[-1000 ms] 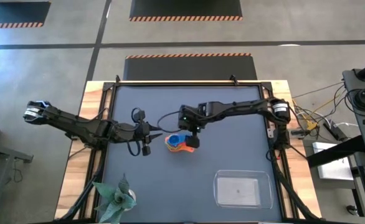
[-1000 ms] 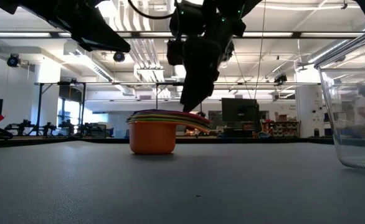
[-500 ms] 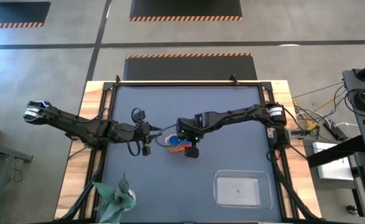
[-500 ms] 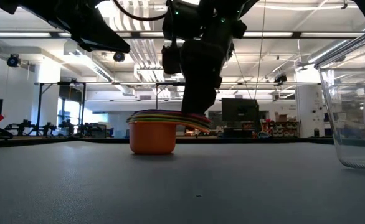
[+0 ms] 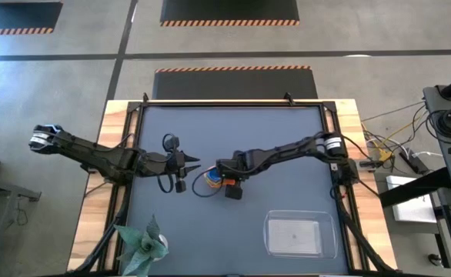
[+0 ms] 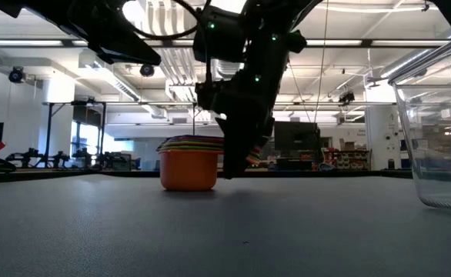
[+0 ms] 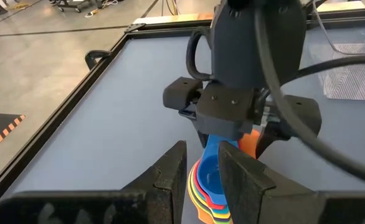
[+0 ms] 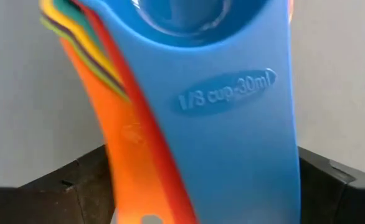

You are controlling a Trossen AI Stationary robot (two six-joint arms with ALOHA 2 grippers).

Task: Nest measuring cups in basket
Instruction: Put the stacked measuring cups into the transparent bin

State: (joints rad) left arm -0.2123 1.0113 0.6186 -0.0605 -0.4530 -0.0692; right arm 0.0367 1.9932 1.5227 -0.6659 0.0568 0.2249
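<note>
The measuring cups [image 5: 208, 178] stand nested in one stack near the table's middle. The orange one [image 6: 187, 168] is outermost and rests by its bottom on the mat; the blue one [image 7: 210, 171] is innermost. Their handles [image 8: 232, 93] fan out toward the table's right. My right gripper [image 5: 227, 185] is low over these handles, open, with one finger [image 8: 58, 186] on each side of them. My left gripper [image 5: 188, 165] hovers open just left of the stack, raised above the table. The clear basket [image 5: 269, 231] sits by the table's near right corner. My right gripper comes down on the stacked handles [image 8: 189, 155] from above, its fingers [image 8: 341, 183] straddling them across their length. Whether the fingers touch the handles I cannot tell. The stack sits upright on the mat [image 6: 187, 185].
A small potted plant [image 5: 142, 245] stands at the near left corner. The basket's tall clear wall [image 6: 441, 115] rises at the right of the low view. Bare dark mat [image 5: 287, 131] lies between the stack and the far edge, ringed by the table's black rail [image 5: 233, 101].
My right gripper has moved toward the table's near edge and gone down, from above the cups to low around their handles. The stack has stayed in place. The left arm has kept still.
</note>
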